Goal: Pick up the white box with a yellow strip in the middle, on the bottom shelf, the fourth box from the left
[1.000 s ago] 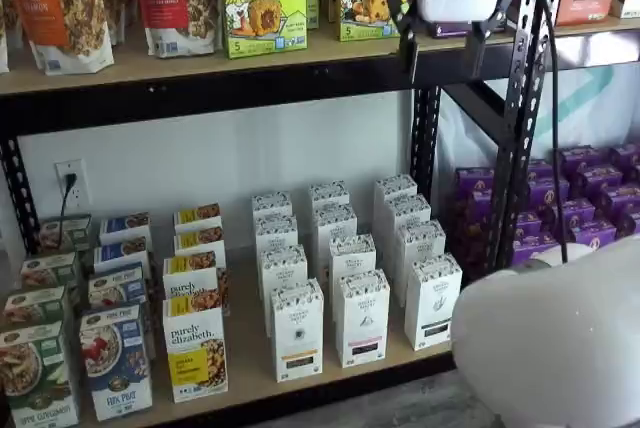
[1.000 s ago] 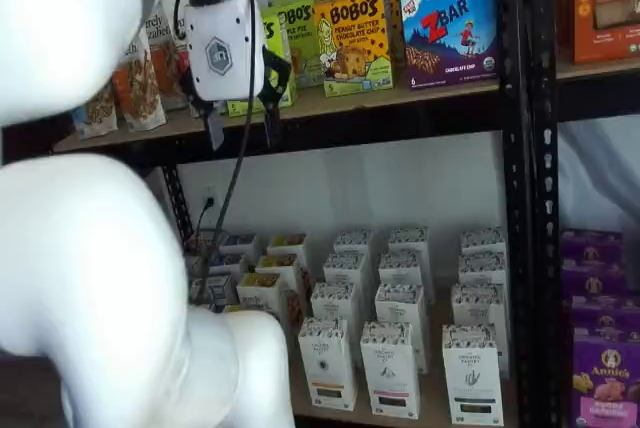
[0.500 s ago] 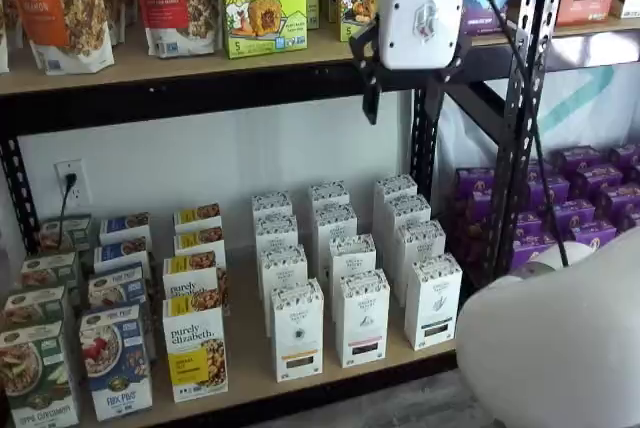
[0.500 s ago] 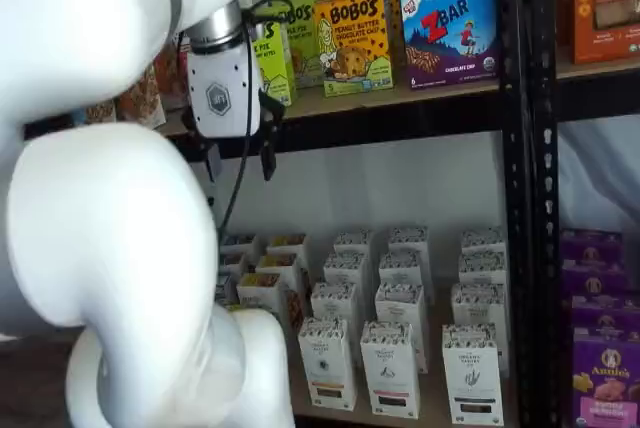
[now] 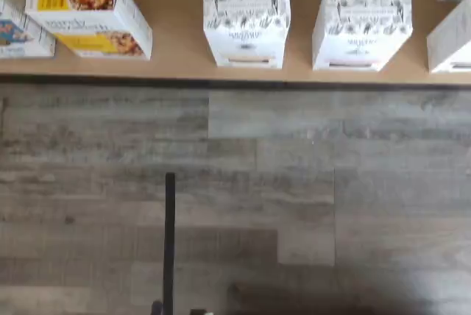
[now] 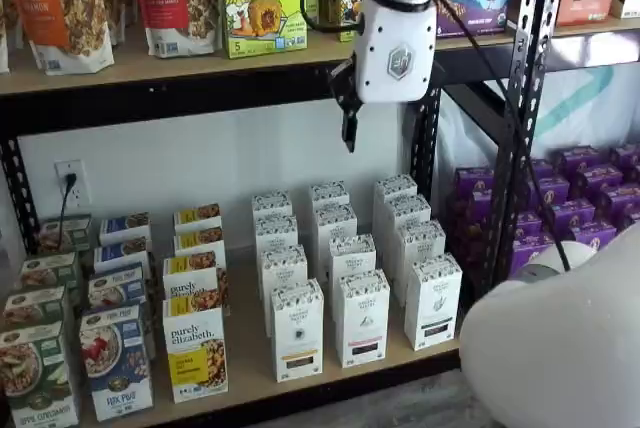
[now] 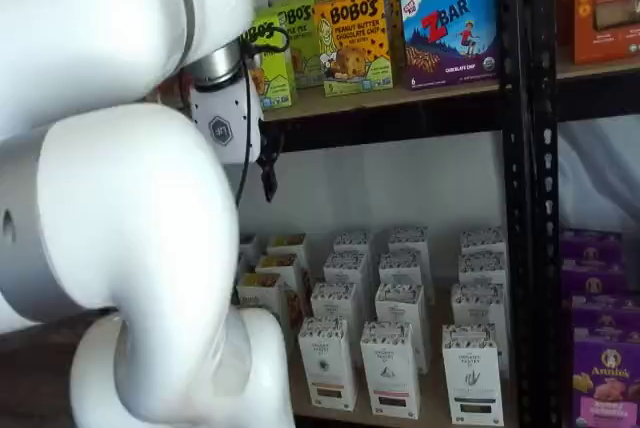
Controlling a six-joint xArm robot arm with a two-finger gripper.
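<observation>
Pincer (image 6: 385, 126) hangs open—high above the white box (image 6: 297, 329) on the bottom shelf (image 6: 250, 368).

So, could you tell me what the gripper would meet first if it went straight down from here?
Probably bare wood floor just in front of the bottom shelf: the wrist view looks down mostly on floor. The gripper hangs well above the white box, though depth is uncertain.
</observation>
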